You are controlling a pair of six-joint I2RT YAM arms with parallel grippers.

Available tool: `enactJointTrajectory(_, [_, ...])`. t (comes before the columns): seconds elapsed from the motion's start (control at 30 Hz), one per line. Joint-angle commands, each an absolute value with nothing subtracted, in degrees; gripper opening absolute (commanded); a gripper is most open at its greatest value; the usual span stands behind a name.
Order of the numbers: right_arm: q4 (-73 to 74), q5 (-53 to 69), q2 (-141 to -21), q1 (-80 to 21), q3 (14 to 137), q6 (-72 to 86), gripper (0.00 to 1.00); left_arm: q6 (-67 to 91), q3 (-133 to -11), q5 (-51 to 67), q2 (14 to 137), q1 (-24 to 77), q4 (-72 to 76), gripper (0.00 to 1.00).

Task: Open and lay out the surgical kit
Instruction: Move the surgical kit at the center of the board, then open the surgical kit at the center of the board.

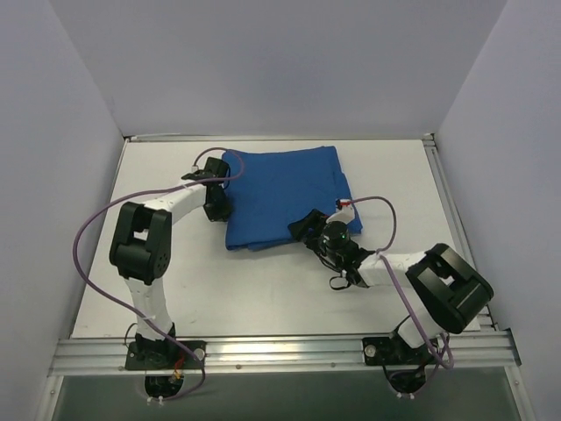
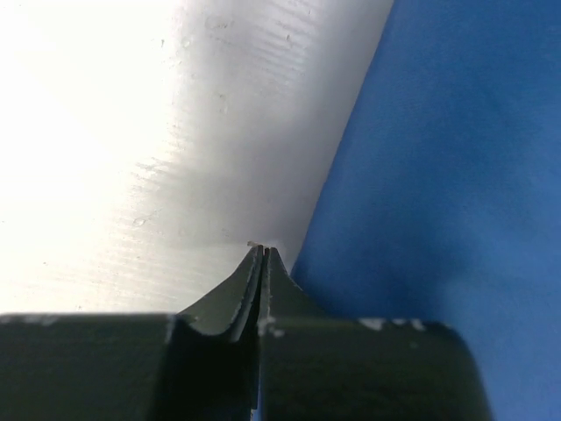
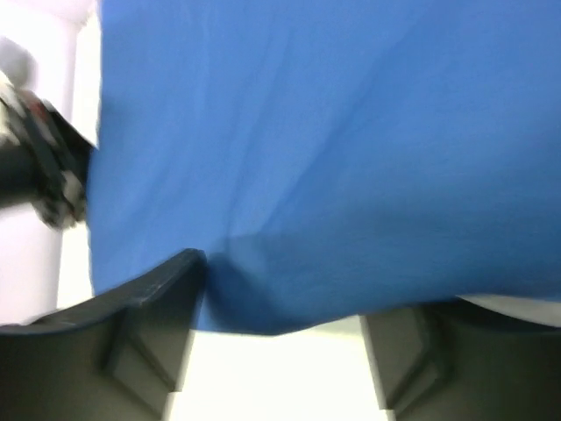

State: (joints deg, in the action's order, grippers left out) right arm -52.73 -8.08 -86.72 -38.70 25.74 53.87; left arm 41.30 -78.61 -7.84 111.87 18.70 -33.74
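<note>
Two black arm bases sit closest to the overhead camera, bolted on a metal rail at the near edge of the white table. Purple cables run along both arms. Farther back, at the middle of the table, lies the blue cloth wrap, folded closed into a flat, nearly rectangular bundle. Its long axis goes from left to right across the table, and its near edge slants a little, lower at the left corner. The left gripper points down at the left side of the wrap, at its edge. The right gripper reaches in from the right and meets the near edge of the wrap, a little right of its middle.

From the left wrist, the left gripper has both dark fingers pressed flat together. Their tips stand on the bare table, just beside the straight edge of the blue cloth wrap, which fills the right side of the view. I cannot tell if the tips touch the cloth itself.

From the right wrist, the right gripper has its fingers wide apart, not clamped on anything. The blue cloth wrap fills almost the whole view, with soft creases. Its near edge hangs between the two fingers, and a small fold lies against the inner side of one of them. A strip of table shows below this edge. At the left border a dark blurred part is too unclear to name.
</note>
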Motion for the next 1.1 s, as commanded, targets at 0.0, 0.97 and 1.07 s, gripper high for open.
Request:
enactJointTrajectory(0.0, [-40.73,-2.63,-83.43,-39.38,32.32,47.57,0.80,42.62,-74.14,-11.13,104.53,18.72,-32.08,0.06])
enactJointTrajectory(0.97, [-13.61,17.66,-71.98,-10.02,38.32,31.20,0.78,27.68,-69.34,-3.25,82.79,46.05,-15.64,0.70])
enactJointTrajectory(1.07, [-14.85,18.19,-74.17,-10.02,38.58,31.46,0.74,27.86,-70.22,-2.99,84.20,46.84,-15.21,0.69])
